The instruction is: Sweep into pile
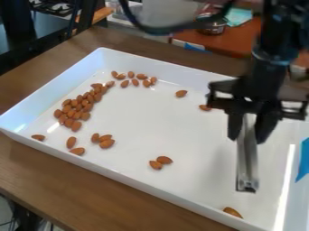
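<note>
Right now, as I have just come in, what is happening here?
A robot arm holds a silvery tool in its pincer, over the right part of a white tray. Many almonds are gathered loosely at the left; others lie scattered, so the pile looks unfinished.

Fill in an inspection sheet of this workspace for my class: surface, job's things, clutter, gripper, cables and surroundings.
Surface: white tray on a wooden table.
Job's things: almonds, most densely gathered toward the left, others scattered, one by the near wall.
Clutter: blue patch at the tray's right side.
Gripper: the gripper holds a metal tool pointing down over the tray's right part.
Cables: dark cable curving across the top.
Surroundings: reddish surface behind.
</note>
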Tool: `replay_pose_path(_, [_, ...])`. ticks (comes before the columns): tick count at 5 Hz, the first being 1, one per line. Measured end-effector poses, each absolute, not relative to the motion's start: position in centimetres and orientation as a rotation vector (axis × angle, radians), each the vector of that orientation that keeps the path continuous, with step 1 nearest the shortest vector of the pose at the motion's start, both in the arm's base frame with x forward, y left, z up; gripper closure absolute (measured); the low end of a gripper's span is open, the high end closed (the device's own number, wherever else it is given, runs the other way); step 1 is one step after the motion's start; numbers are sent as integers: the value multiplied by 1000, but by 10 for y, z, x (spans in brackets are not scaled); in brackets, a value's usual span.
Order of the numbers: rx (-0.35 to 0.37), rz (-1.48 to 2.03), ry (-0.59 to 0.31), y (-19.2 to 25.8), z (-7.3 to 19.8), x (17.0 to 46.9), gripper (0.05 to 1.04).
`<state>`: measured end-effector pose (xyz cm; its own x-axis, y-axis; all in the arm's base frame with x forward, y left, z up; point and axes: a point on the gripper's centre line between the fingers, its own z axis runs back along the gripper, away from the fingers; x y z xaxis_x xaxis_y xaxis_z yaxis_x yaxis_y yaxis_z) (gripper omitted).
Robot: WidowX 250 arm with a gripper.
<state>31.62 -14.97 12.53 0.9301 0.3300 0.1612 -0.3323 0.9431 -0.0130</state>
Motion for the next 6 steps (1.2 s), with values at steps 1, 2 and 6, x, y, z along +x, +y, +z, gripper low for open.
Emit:
replay_pose_path(1, [8, 338, -189, -164, 121, 315, 734])
replay_pose_path(2, [15, 323, -199, -174, 113, 307, 734])
replay_pose_path(6, [61, 308, -202, -145, 88, 296, 734])
